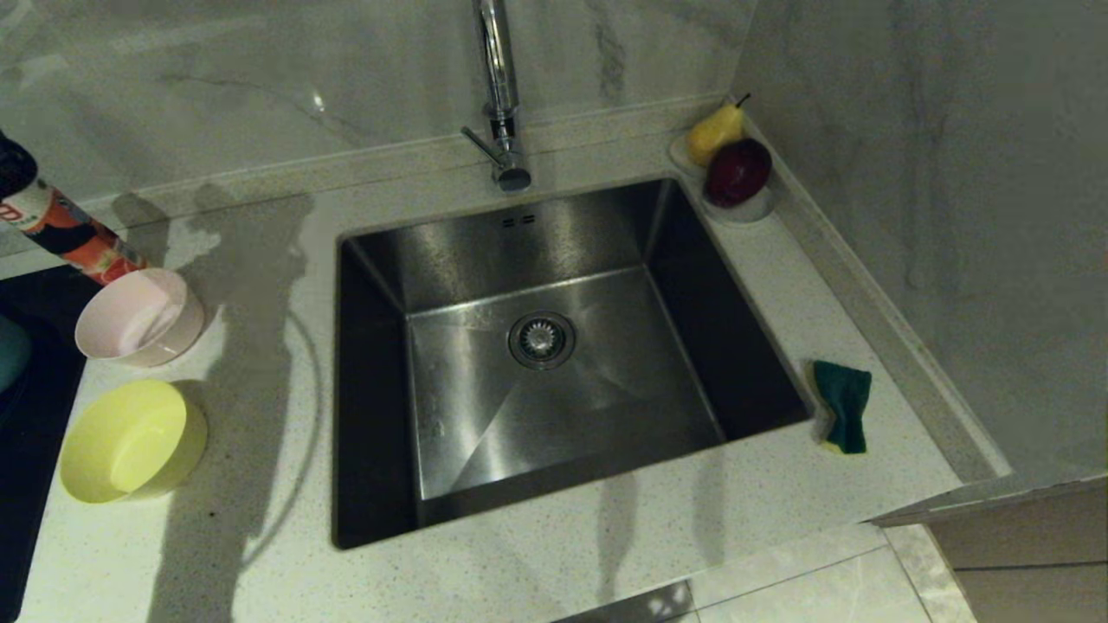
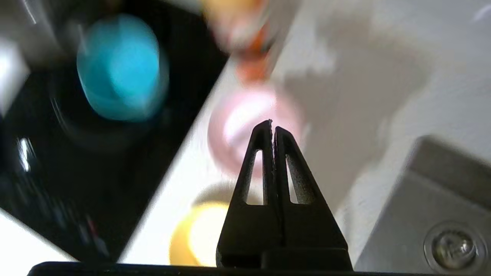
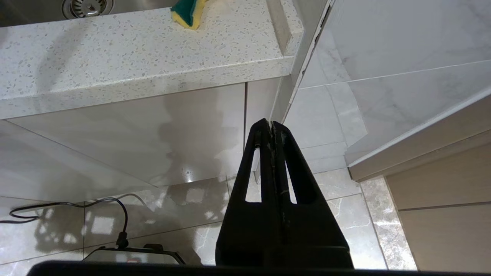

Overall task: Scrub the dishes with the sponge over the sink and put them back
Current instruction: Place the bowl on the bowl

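The steel sink [image 1: 606,381] sits in the middle of the speckled counter. Left of it stand a pale pink bowl [image 1: 138,316] and a yellow bowl [image 1: 130,441]; a sliver of the light blue bowl [image 1: 10,350] shows at the far left edge. The green and yellow sponge [image 1: 844,407] lies on the counter right of the sink. In the left wrist view my left gripper [image 2: 271,124] is shut and empty, in the air in front of the pink bowl [image 2: 238,119], with the yellow bowl [image 2: 191,237] and blue bowl [image 2: 119,69] around it. My right gripper [image 3: 271,122] hangs shut and empty below the counter edge.
A chrome faucet [image 1: 502,104] rises behind the sink. A small white dish [image 1: 753,208] with a pear and a dark red fruit fills the back right corner. An orange-labelled bottle [image 1: 61,234] leans behind the pink bowl. A black cooktop [image 1: 35,407] borders the counter's left.
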